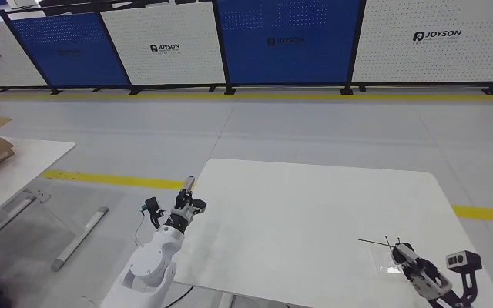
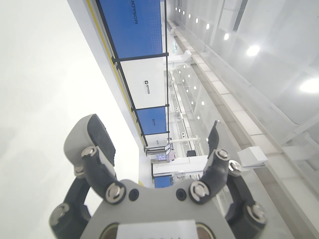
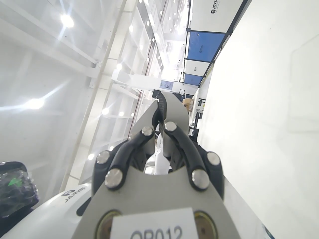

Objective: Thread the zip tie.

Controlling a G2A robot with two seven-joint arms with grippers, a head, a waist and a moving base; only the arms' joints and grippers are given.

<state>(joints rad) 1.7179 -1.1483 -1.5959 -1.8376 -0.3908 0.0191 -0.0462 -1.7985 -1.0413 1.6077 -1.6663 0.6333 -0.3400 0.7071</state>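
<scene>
Right end effector (image 1: 398, 249), fingers together, has zip tie (image 1: 373, 243) at its tip.

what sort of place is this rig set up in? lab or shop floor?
Most likely an industrial hall or factory test area, not an office lab. Blue and white pegboard partitions fence the bay, a yellow line marks the grey floor, and the high ceiling carries rows of lights.

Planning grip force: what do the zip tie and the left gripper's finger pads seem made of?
The zip tie: thin black strip, probably flexible plastic; finish too small to tell. The left gripper pads: matte black with ribbed texture, likely rubber, set in smooth grey shells that could be metal or plastic.
</scene>
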